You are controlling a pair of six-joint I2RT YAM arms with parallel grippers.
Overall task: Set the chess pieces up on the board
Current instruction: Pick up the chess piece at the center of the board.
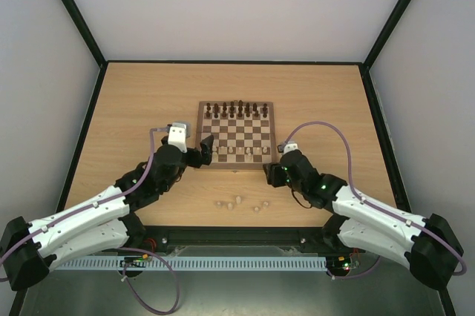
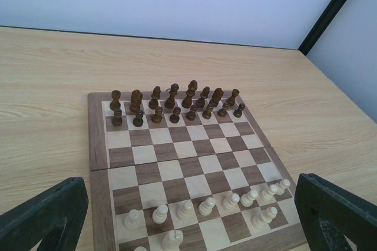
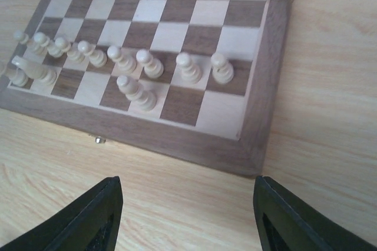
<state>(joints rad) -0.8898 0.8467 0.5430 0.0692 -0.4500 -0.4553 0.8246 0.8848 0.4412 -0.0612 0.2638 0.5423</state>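
The board (image 1: pixel 234 136) lies at the table's middle, with dark pieces (image 1: pixel 236 109) along its far rows. A row of cream chess pieces (image 2: pixel 206 205) stands on its near side, with a few more in front of that row; they also show in the right wrist view (image 3: pixel 123 62). Several loose cream pieces (image 1: pixel 239 202) lie on the table in front of the board. My left gripper (image 1: pixel 205 149) is open and empty at the board's near left corner. My right gripper (image 1: pixel 273 169) is open and empty just off the board's near right corner (image 3: pixel 250 157).
Black frame posts and pale walls enclose the wooden table (image 1: pixel 148 108). A small metal latch (image 3: pixel 99 139) sits on the board's near edge. The arms' bases and a cable rail (image 1: pixel 223 262) run along the near edge.
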